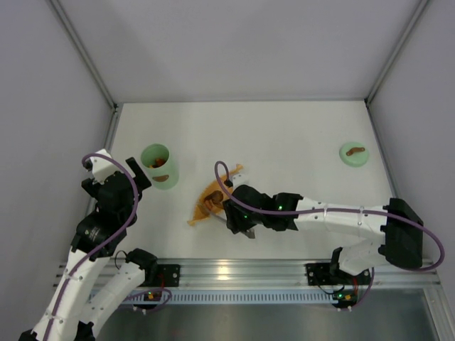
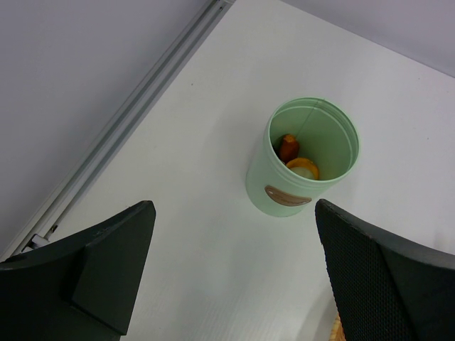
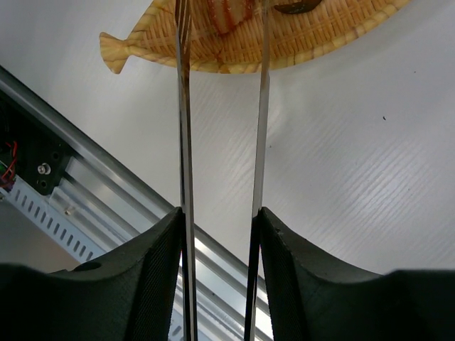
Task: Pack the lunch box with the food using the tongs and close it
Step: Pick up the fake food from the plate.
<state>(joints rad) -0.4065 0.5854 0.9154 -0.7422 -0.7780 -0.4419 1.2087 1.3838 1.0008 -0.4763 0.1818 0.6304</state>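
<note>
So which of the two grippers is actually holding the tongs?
The right gripper: the tongs run out between its fingers toward the woven leaf-shaped tray. The left gripper hangs open and empty near the mint-green tub.

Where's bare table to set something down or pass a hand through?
Free: the wide stretch between tub and lid, and the whole far strip behind them. Crowded: front centre, where leaf tray, tongs and right gripper bunch together.

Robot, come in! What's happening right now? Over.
Right tool shut on tongs, arms straddling food on tray. Left tool open, empty, near lunch box. Box part-filled, lid off, far right. Nothing blocking.
</note>
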